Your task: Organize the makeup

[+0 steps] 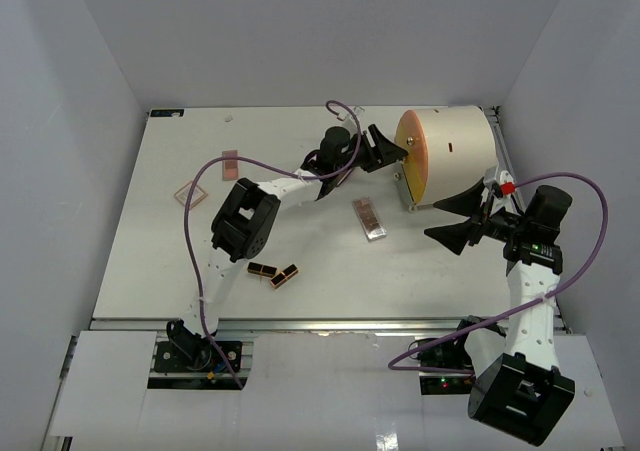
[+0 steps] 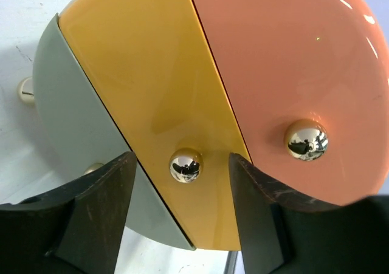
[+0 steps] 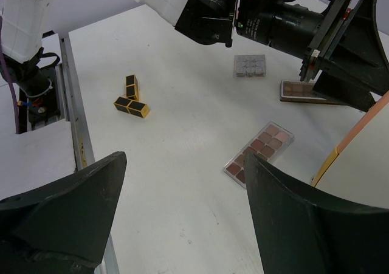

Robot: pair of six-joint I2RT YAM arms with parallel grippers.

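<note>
Top external view: the left jaws stand apart at the orange front of the cream cylinder (image 1: 455,156). The right jaws, also apart, hang beside it. Two lipstick tubes (image 1: 272,272) and an eyeshadow palette (image 1: 369,218) lie on the surface (image 1: 300,121).

Left wrist view: the jaws flank a gold knob (image 2: 185,164) (not touching it).

Right wrist view: the jaws are spread above the surface, and a grey square palette (image 3: 250,66) lies beyond.

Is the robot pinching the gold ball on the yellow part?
No, the left end effector is open, with gaps either side of the gold ball.
</note>
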